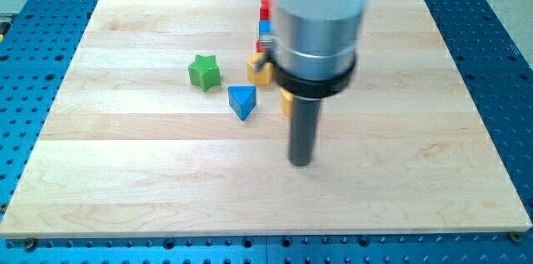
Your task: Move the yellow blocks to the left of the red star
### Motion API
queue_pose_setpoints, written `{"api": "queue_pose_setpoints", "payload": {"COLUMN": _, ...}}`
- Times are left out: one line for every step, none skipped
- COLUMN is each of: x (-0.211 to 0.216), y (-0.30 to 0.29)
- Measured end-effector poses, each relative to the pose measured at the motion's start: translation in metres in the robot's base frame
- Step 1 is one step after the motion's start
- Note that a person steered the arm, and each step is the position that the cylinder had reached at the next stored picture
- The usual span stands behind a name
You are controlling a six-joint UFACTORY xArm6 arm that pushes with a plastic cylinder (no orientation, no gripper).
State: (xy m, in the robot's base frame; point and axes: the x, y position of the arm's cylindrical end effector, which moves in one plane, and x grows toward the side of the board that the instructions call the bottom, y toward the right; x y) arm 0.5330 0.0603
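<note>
My tip [301, 162] rests on the wooden board, below and right of the blocks. A yellow block [259, 70] sits just left of the arm's body, shape partly hidden. A second yellow block [286, 101] shows as a sliver beside the rod, mostly hidden. A small piece of a red block [260, 46] peeks out just above the first yellow block, mostly hidden by the arm; I cannot tell whether it is the star. Another red block [266, 8] sits higher up, with a blue block [266, 27] right below it.
A green star [204, 72] lies left of the yellow block. A blue triangle [241, 100] lies below and between them. The wooden board [125, 172] sits on a blue perforated table [500, 14]. The arm's wide body hides the board's upper middle.
</note>
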Motion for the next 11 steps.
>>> {"api": "queue_pose_setpoints", "payload": {"x": -0.001, "y": 0.001}}
{"api": "queue_pose_setpoints", "payload": {"x": -0.035, "y": 0.006}}
{"api": "queue_pose_setpoints", "payload": {"x": -0.054, "y": 0.000}}
{"api": "queue_pose_setpoints", "payload": {"x": -0.065, "y": -0.008}}
{"api": "queue_pose_setpoints", "payload": {"x": -0.080, "y": -0.011}}
{"api": "queue_pose_setpoints", "payload": {"x": -0.097, "y": -0.011}}
{"api": "queue_pose_setpoints", "payload": {"x": -0.102, "y": -0.011}}
{"api": "queue_pose_setpoints", "payload": {"x": -0.102, "y": -0.011}}
{"api": "queue_pose_setpoints", "payload": {"x": -0.102, "y": -0.020}}
{"api": "queue_pose_setpoints", "payload": {"x": -0.104, "y": -0.052}}
{"api": "queue_pose_setpoints", "payload": {"x": -0.110, "y": -0.076}}
